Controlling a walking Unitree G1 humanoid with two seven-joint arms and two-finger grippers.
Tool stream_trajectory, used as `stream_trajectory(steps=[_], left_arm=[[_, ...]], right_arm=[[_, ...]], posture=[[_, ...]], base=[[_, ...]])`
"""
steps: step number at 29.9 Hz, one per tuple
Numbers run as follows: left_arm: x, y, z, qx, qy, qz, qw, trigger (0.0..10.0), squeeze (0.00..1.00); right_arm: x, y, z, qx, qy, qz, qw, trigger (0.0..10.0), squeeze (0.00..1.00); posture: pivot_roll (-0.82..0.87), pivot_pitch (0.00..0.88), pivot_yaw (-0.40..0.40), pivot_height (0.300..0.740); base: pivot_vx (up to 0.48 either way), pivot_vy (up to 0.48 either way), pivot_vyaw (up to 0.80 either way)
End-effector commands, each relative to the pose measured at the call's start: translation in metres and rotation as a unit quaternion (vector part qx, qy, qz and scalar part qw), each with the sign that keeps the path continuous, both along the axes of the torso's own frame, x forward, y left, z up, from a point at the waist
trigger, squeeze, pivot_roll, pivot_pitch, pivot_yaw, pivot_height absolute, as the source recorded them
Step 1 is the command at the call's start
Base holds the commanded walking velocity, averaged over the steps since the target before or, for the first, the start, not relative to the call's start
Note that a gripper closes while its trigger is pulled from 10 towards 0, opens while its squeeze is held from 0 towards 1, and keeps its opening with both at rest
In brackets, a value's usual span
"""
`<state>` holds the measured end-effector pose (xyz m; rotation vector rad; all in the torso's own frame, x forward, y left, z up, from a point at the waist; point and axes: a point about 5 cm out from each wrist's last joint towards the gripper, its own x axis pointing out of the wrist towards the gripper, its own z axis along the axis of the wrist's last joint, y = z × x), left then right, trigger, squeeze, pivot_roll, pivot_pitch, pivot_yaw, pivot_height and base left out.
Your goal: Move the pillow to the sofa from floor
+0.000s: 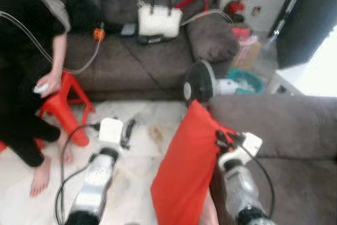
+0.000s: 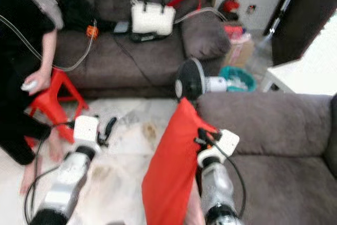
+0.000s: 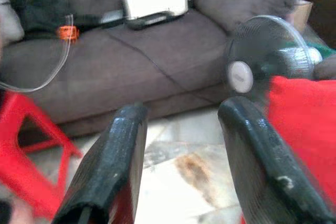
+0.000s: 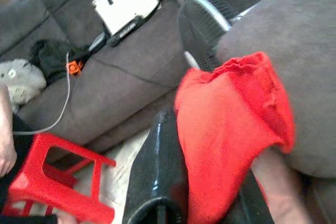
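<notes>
A white handbag [image 1: 159, 19] with dark handles stands upright on a grey couch seat, with a dark flat device [image 1: 128, 29] just beside it. A clear tube [image 1: 84, 67] with an orange fitting [image 1: 98, 33] drapes over the seat edge. A person [image 1: 26, 67] in black is barefoot on the pale floor [image 1: 137, 130], one hand holding a small white object beside a red stool [image 1: 66, 104]. A black fan [image 1: 199, 81] stands near a teal basin [image 1: 247, 80]. A brownish stain [image 1: 156, 133] marks the floor.
</notes>
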<state>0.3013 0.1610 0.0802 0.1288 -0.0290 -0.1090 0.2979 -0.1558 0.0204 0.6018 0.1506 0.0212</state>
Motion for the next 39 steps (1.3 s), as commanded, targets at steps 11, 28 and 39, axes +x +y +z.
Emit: stream_trajectory(steps=[11,28,39], left_arm=[[0.0,-0.007,0.002,0.0,-0.004,-0.012,1.0,10.0,0.0],[0.002,-0.007,0.004,0.02,-0.007,-0.017,1.0,10.0,0.0],[0.001,-0.008,0.004,0.022,-0.007,-0.019,1.0,10.0,0.0]], right_arm=[[0.013,-0.013,0.022,-0.015,-0.053,-0.02,0.998,10.0,0.0],[0.006,-0.031,0.015,-0.035,-0.033,-0.046,0.998,10.0,0.0],[0.005,-0.036,0.013,-0.042,-0.028,-0.054,0.997,10.0,0.0]], posture=[[0.13,0.0,-0.059,0.74],[0.13,0.012,-0.052,0.74],[0.13,0.016,-0.053,0.74]], base=[[0.0,0.0,-0.77],[0.0,-0.072,-0.77],[0.0,0.0,-0.76]])
